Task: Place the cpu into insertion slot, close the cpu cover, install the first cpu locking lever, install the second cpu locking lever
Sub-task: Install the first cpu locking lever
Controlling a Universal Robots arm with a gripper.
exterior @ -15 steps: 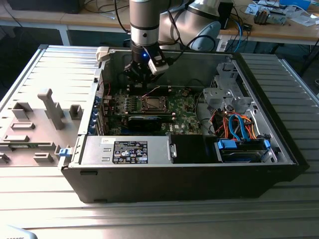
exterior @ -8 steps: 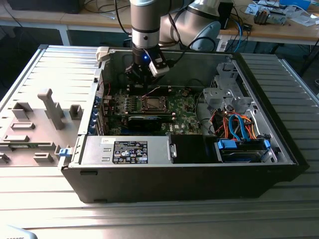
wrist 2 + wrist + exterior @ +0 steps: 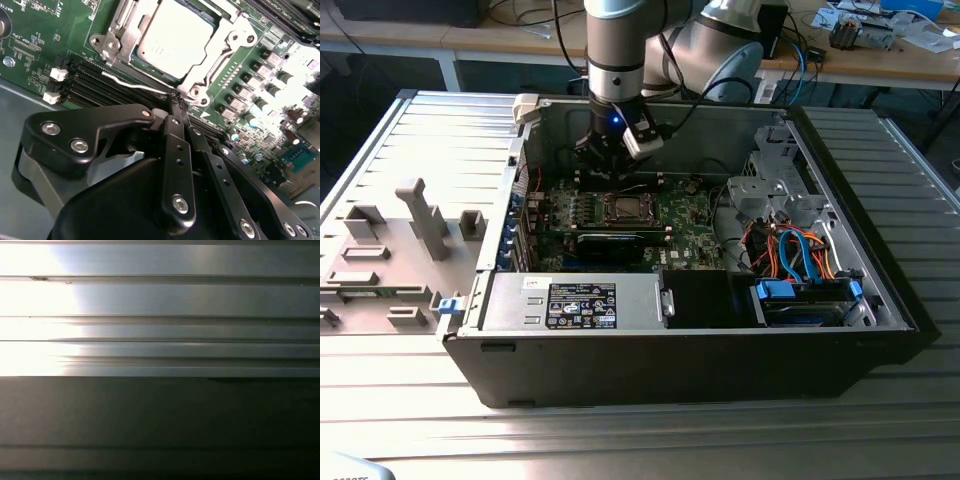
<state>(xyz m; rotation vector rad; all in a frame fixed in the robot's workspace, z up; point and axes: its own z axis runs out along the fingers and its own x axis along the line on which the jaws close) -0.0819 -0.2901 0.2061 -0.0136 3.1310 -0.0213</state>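
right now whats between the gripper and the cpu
In the second wrist view, the shut gripper sits just short of the cpu. Between them lie the cover edge and a thin lever over the memory slots.

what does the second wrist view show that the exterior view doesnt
Second wrist view alone: the cpu seated under the closed cpu cover, a thin locking lever lying beside the memory slots, and the end effector with its fingertips together next to the cover's corner.

Exterior view alone: the whole open computer case, its drive cables, and the ribbed table.

Shared: the green motherboard, the socket area and the end effector above it.
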